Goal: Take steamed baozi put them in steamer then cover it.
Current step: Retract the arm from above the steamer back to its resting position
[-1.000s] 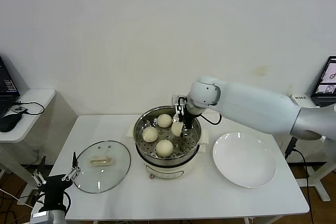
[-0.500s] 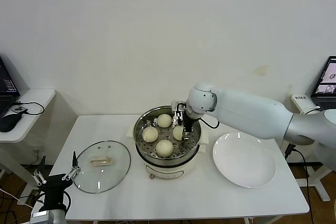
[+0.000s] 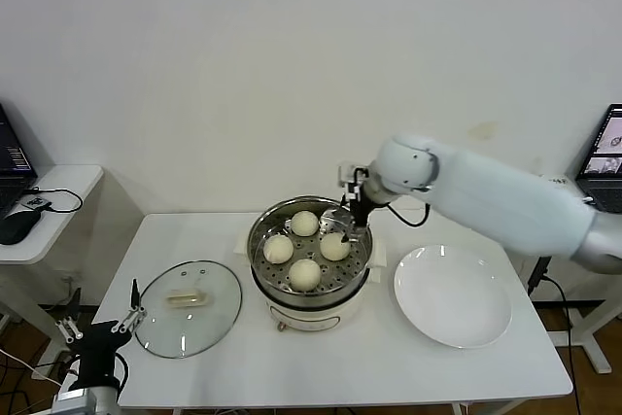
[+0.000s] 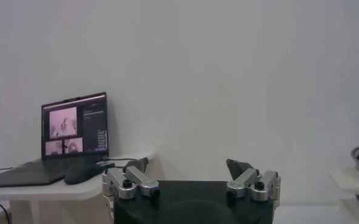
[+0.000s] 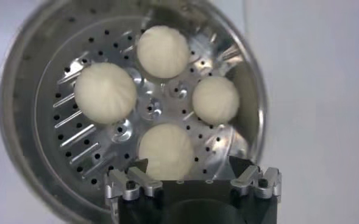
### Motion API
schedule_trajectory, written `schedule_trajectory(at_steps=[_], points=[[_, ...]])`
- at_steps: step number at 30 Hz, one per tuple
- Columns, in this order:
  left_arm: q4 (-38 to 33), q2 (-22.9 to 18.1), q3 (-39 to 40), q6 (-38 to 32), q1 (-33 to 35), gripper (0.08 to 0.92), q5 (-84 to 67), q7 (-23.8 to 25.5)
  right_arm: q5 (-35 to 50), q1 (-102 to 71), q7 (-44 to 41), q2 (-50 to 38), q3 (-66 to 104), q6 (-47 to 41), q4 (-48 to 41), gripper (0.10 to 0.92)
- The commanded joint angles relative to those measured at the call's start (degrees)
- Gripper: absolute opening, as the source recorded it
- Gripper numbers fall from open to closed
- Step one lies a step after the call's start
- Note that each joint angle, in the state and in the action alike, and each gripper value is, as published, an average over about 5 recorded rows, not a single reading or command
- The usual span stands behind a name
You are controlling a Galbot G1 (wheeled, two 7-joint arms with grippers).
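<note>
While four buns [image 3: 304, 273] sit in the steamer [image 3: 309, 259], the right end effector [image 3: 353, 220] hangs released above; the left end effector [image 3: 97, 327] idles, also released.

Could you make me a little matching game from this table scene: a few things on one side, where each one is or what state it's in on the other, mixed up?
Things:
1. steamed baozi
2. glass lid
3. white plate
4. right gripper

Places or states:
A. bare, on the table on the right side of the steamer
B. lying flat on the table on the steamer's left side
C. jaws open, holding nothing, above the steamer's back rim
D. all four sitting on the perforated tray inside the steamer

Pairs: 1-D, 2-B, 3-A, 4-C
</note>
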Motion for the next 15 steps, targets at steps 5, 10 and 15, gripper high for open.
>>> schedule_trajectory(at_steps=[5, 10, 15], points=[[1.3, 0.6, 0.3, 0.0, -0.6, 0.823, 0.6, 0.3, 11.2, -38.6, 39.2, -20.6, 34.2, 16.1, 19.9, 0.823], [2.5, 0.7, 1.0, -0.1, -0.9, 0.823, 1.8, 0.3, 3.5, -64.5, 44.5, -17.4, 56.0, 29.0, 22.4, 0.823], [4.3, 0.9, 1.5, -0.4, -1.6, 0.823, 5.3, 0.4, -6.2, -82.1, 43.8, -7.0, 73.5, 40.9, 21.8, 0.823]])
